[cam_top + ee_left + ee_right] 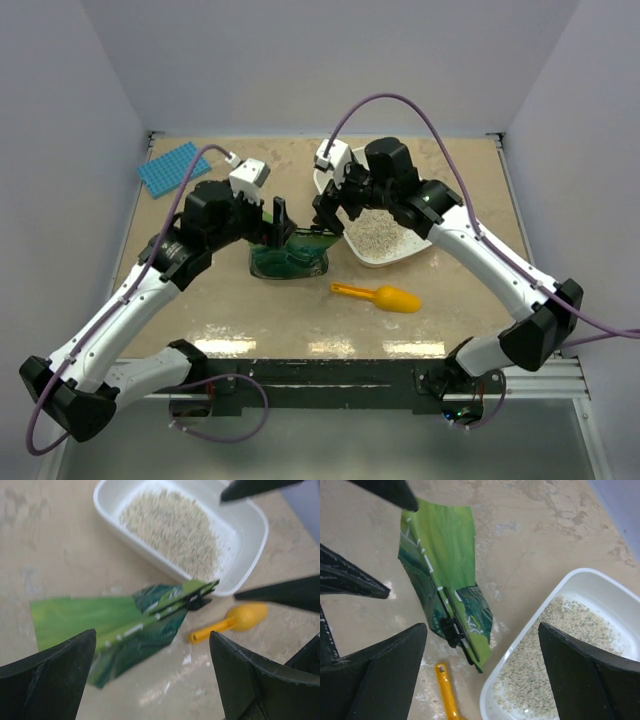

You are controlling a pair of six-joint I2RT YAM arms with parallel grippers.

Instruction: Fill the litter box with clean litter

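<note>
While both arms reach toward the middle of the beige counter point(470, 320), the white litter box point(374, 263) sits right of centre, toward the far side. A low heap of pale, sandy litter point(382, 232) covers much of its floor. Just left of the box, a glossy green bag point(290, 262) stands upright on the counter, with a black clip point(200, 601) at the end nearest the box; whether bag and rim touch cannot be told. The left end effector point(152, 634) hangs above the bag with its jaws spread wide, holding nothing. The right end effector point(482, 626) is also wide open and empty, above the clipped end of the bag and the near edge of the box. An orange-yellow scoop point(385, 297) lies on the counter closer to the arm bases than the box, its handle pointing left. A blue gridded mat point(172, 168) rests in the far left corner.
</note>
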